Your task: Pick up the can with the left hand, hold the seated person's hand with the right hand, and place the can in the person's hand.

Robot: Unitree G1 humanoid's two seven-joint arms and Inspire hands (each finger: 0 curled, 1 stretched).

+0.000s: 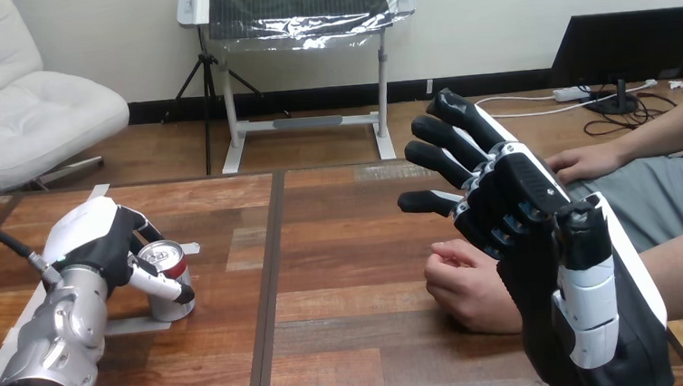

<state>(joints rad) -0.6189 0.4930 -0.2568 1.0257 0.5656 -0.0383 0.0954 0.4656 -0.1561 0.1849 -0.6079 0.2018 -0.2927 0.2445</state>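
One shiny cylindrical can (163,263) sits clasped in the left hand (96,235); right hand (512,190) is splayed.

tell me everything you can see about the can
The can is a small metal drinks can with a silver top and red showing on its side. It stands upright on the left part of the wooden table, on a grey tape mark. The left hand is curled round it: one of its fingers crosses the front and others reach behind.
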